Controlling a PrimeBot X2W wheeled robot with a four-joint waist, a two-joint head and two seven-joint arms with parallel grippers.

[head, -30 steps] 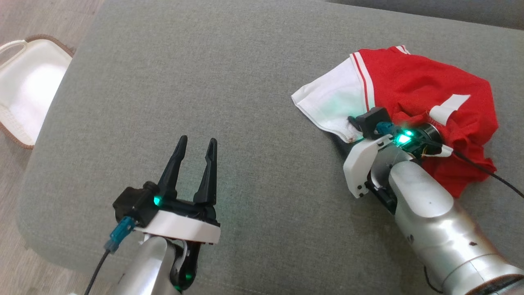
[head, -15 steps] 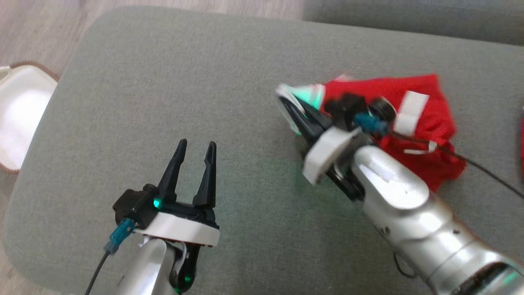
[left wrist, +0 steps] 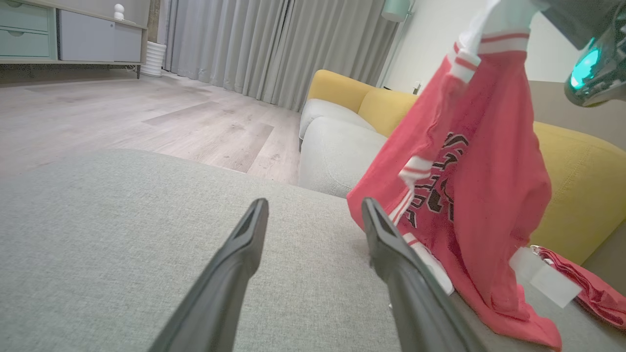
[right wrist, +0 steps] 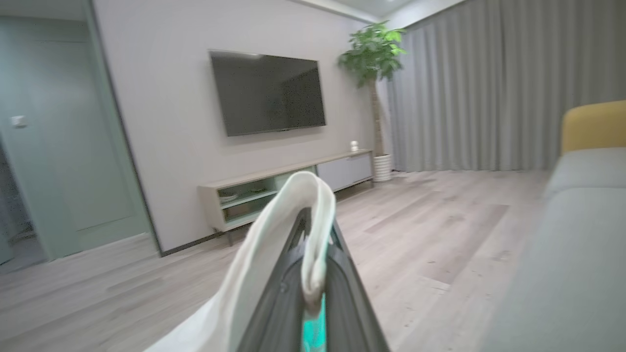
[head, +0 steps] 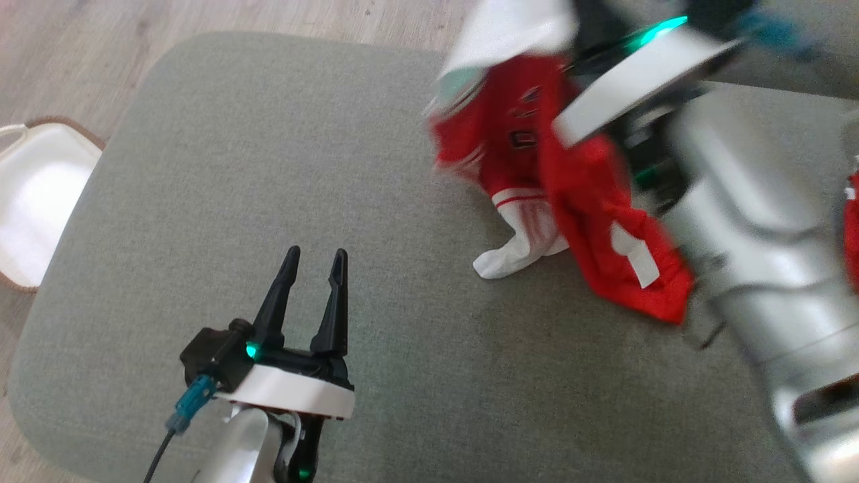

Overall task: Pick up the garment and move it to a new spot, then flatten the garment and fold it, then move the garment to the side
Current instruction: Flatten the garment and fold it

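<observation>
The garment (head: 577,174) is a red shirt with white striped sleeves and dark lettering. It hangs from its white upper part, and its lower hem and one sleeve rest on the grey cushion (head: 268,168). My right gripper (right wrist: 313,217) is shut on the white fabric (right wrist: 274,254) and raised above the cushion, blurred at the top of the head view. My left gripper (head: 315,255) stands open and holds nothing near the cushion's front, left of the garment. In the left wrist view the garment (left wrist: 479,161) hangs just right of my left gripper (left wrist: 313,205).
A white basket (head: 33,201) sits on the wooden floor left of the cushion. Another red cloth (left wrist: 587,288) lies on the cushion to the right. A yellow sofa (left wrist: 577,171) stands behind the garment. A TV and a low cabinet line the far wall.
My right gripper closed on the garment's white part and lifted it up off the cushion, so it now hangs. The head camera shifted. The left arm stayed in place.
</observation>
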